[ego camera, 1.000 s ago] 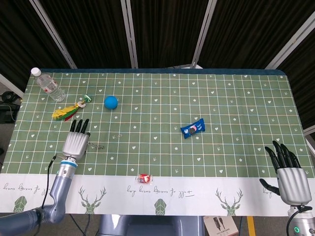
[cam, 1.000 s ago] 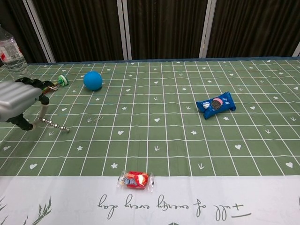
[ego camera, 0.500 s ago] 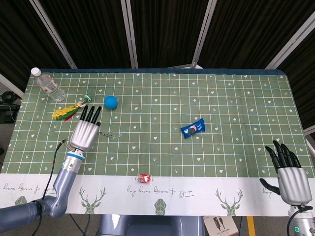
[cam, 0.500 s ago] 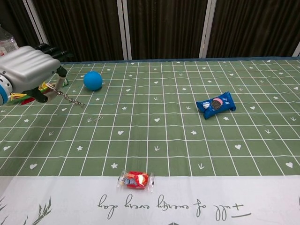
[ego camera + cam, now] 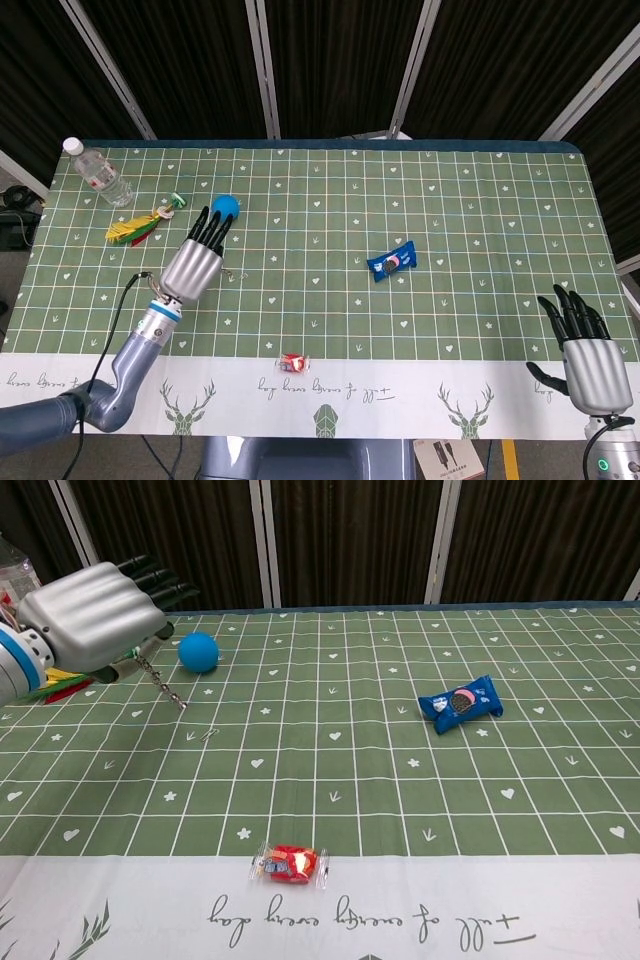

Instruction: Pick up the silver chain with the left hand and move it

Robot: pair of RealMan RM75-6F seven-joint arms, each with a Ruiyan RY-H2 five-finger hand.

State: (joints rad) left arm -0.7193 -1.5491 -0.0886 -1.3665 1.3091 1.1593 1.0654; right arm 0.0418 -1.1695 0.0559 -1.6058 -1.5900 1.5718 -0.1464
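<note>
- Chain [image 5: 160,681]: silver, pinched under the left robot hand [image 5: 194,262], dangling free in the air above the counter [image 5: 480,200], lower end hanging clear of the green cloth; in the chest view, just left of the blue ball [image 5: 198,651] and a little nearer the camera.
- Left robot hand: raised above the counter's left part, back of the hand up, dark fingers stretched out toward the ball, thumb side closed on the chain's top end; in the head view, only a thin bit of chain showing at the hand's right edge.
- Right robot hand [image 5: 586,358]: at the near right corner, above the counter, fingers spread and pointing up, nothing in it; seen in the head view only.
- Blue ball: on the green cloth just beyond the left hand's fingertips.
- Water bottle [image 5: 97,174]: standing at the far left corner, white cap up.
- Yellow, red and green bundle [image 5: 135,227]: lying near the bottle, left of the ball; make-up too small to tell.
- Blue snack packet [image 5: 392,261]: near the middle, right of centre, lying tilted.
- Red wrapped candy [image 5: 293,362]: on the white border strip at the near edge, well apart from the other things.
- Small clip [image 5: 208,735]: lying on the cloth near the chain's lower end in the chest view; kind of clip unclear.
</note>
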